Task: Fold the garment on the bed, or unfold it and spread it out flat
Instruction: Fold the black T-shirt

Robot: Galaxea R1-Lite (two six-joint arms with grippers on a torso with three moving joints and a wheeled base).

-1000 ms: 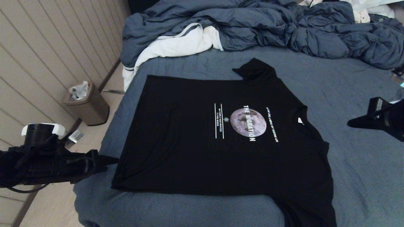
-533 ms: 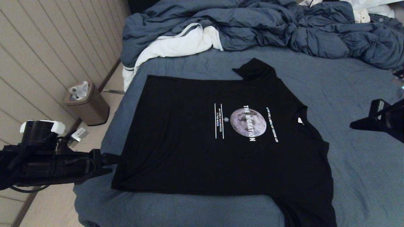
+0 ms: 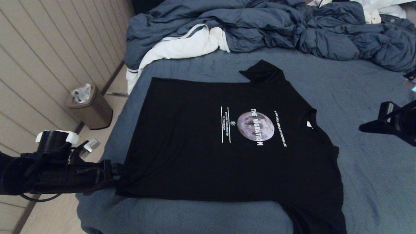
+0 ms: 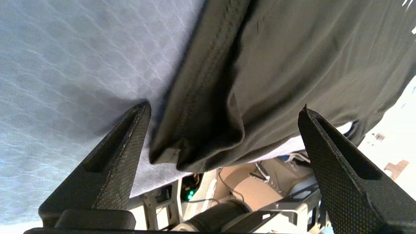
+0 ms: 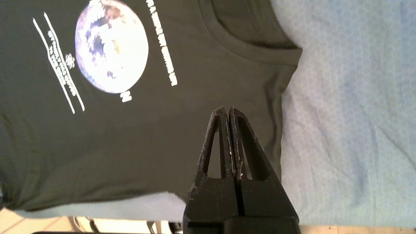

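Note:
The garment (image 3: 201, 152), a black T-shirt with a moon print, lies spread flat, print up, on the bed (image 3: 357, 182). Its collar points right and its hem left. My left gripper (image 3: 117, 171) is at the near-left hem corner by the bed's left edge. In the left wrist view the left gripper (image 4: 224, 107) stands open, with the bunched hem corner (image 4: 201, 143) lying loose between its fingers (image 4: 130, 136). My right gripper (image 3: 361, 127) hovers right of the collar. The right wrist view shows it (image 5: 228, 110) shut and empty above the garment's shoulder (image 5: 130, 136).
A rumpled blue-grey duvet (image 3: 260, 29) and a white cloth (image 3: 182, 45) lie at the head of the bed. A brown waste bin (image 3: 91, 109) stands on the floor by the panelled wall on the left. Bare sheet stretches to the right of the garment.
My left gripper has moved right to the garment's near-left hem corner and opened wide around it. The right gripper has stayed almost still, and the garment has not shifted.

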